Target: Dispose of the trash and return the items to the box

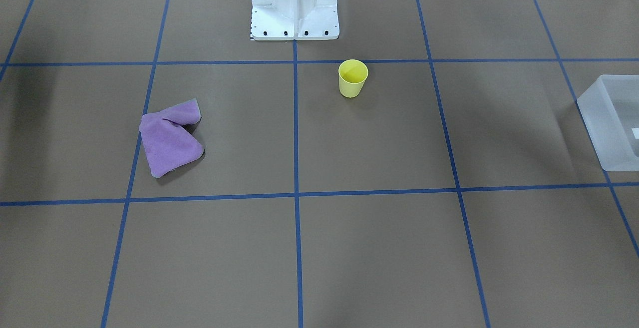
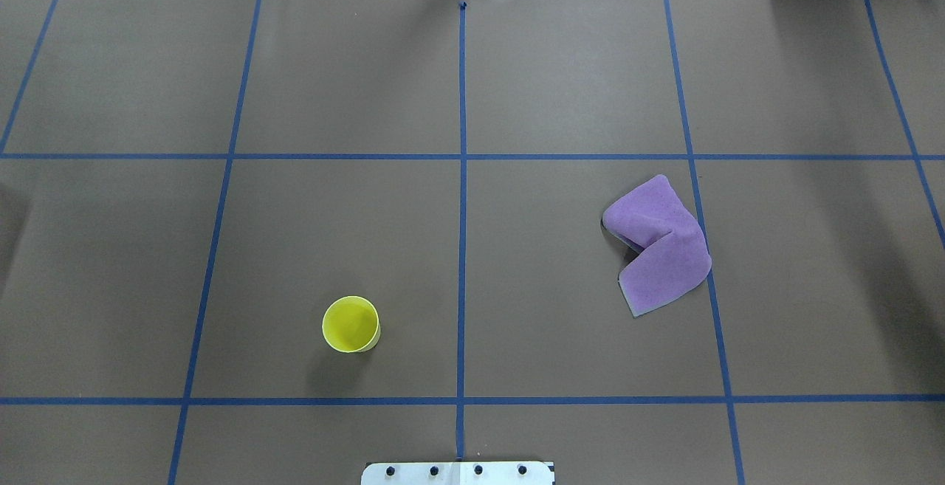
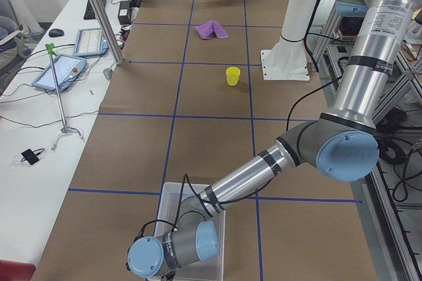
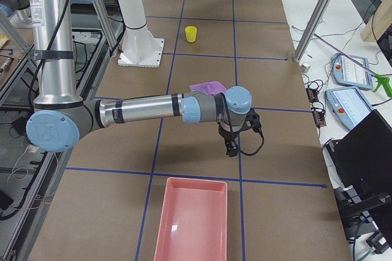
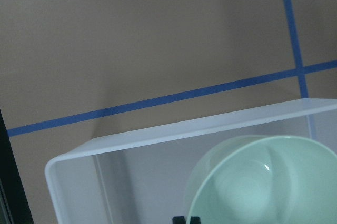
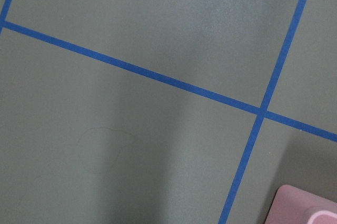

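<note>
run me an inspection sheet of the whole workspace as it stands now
surface: brown paper table with a blue tape grid, flat.
job's things: yellow cup upright, empty, out on the table; green bowl inside the walls of the frosted bin, held or resting unclear.
clutter: purple cloth crumpled; pink tray empty.
grippers: left tool over the bin, only dark tips show; right tool above bare table near the tray; left shut, open or shut cannot be told for the right.
cables: black cable looped at the right wrist.
surroundings: white pedestal; tablets on a side bench.
</note>
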Controlling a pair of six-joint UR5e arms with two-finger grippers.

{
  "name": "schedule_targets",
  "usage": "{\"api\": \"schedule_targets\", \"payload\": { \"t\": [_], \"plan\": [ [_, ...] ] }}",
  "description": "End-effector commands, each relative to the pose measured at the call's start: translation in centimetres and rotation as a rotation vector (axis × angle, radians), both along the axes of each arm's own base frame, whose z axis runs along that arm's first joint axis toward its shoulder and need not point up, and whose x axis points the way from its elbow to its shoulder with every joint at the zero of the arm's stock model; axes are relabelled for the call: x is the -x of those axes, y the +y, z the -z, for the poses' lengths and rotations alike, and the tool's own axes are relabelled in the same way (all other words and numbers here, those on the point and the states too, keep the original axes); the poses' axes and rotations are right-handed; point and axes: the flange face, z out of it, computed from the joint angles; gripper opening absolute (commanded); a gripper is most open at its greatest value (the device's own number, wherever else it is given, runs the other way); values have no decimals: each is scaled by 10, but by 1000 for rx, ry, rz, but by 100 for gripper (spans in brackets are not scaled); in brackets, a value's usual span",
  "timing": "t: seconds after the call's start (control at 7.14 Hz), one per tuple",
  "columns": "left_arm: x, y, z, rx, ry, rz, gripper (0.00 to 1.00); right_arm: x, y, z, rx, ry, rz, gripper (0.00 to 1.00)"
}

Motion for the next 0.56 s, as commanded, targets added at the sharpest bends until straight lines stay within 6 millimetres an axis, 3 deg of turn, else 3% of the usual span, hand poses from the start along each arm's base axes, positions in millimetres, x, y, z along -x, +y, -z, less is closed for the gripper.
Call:
{"api": "schedule_targets", "payload": {
  "t": [0.0, 0.14, 0.42],
  "plan": [
    [-2, 1, -5, 11, -1, 12, 4, 1, 0, 0, 0, 0, 2, 100],
    [-1, -2, -1, 2, -2, 12, 25, 1, 1, -1, 1, 0, 2, 100],
    [-1, -16, 16, -30, 18, 19, 49, 1, 1, -1, 2, 0, 2, 100]
  ]
}}
